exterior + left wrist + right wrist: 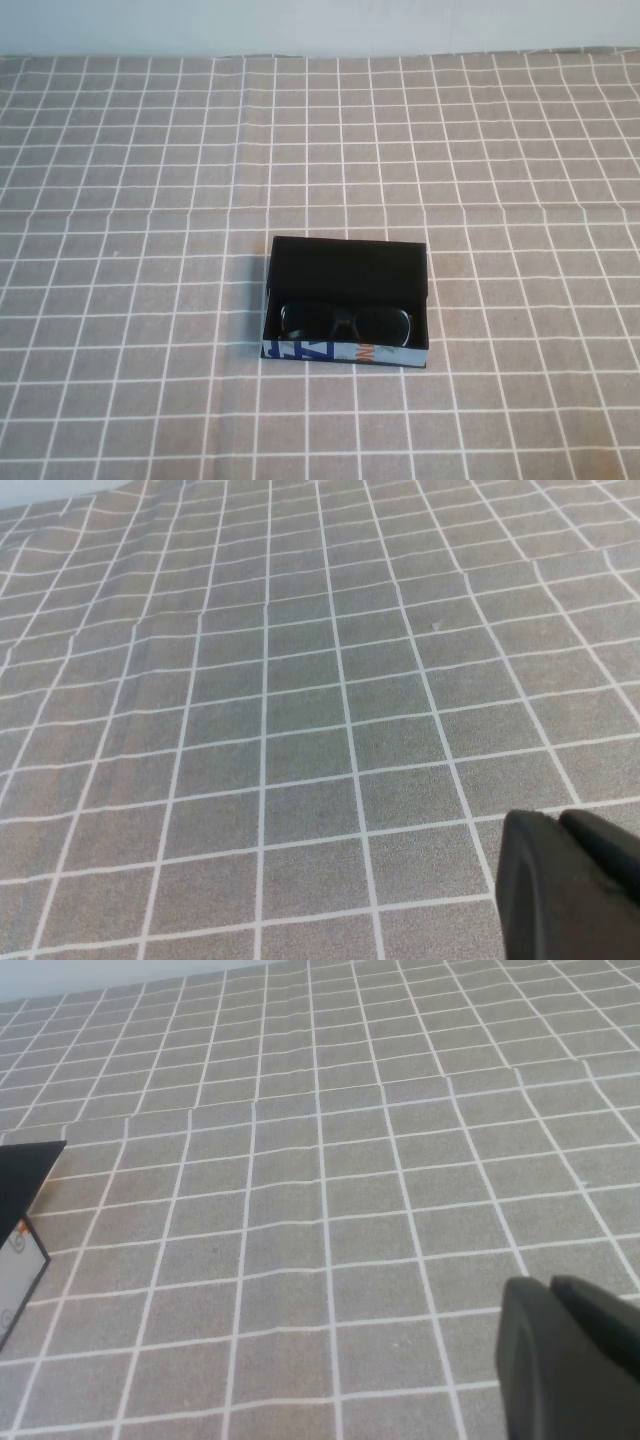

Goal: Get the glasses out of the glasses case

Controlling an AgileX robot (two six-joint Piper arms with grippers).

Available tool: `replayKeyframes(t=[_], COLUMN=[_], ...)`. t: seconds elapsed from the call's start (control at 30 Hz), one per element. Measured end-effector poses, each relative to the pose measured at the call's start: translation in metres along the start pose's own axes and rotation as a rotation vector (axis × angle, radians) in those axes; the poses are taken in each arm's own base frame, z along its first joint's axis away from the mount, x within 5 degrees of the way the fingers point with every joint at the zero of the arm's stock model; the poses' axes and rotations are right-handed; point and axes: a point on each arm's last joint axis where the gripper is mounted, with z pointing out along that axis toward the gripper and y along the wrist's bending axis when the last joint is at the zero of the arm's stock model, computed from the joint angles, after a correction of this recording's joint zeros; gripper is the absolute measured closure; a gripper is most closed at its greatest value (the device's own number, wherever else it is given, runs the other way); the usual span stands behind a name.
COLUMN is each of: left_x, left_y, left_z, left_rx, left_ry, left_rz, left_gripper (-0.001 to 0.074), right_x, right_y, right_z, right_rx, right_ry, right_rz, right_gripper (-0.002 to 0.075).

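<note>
The glasses case [347,299] lies open in the middle of the table, its black flap lid laid back and its white front with blue and orange print facing me. The black glasses [346,322] with dark lenses lie inside it. A corner of the case [20,1225] shows at the edge of the right wrist view. Neither arm shows in the high view. My left gripper [560,825] is shut and empty above bare cloth. My right gripper [550,1290] is shut and empty above bare cloth, apart from the case.
A grey cloth with a white grid [150,200] covers the whole table and has a few shallow creases. A pale wall runs along the far edge [320,25].
</note>
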Motion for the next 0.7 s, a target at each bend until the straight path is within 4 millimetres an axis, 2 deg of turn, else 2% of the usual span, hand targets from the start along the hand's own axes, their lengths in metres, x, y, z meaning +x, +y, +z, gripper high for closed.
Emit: replayKeyframes(t=[0.7], left_x=[0.0000], left_y=[0.0000], left_z=[0.0000], left_rx=[0.000], left_ry=[0.000], left_rz=[0.000], left_gripper=[0.0739], right_x=[0.0000], right_y=[0.0003], right_z=[0.0000], right_rx=[-0.003], right_ry=[0.000], right_rz=[0.010], right_gripper=[0.0743])
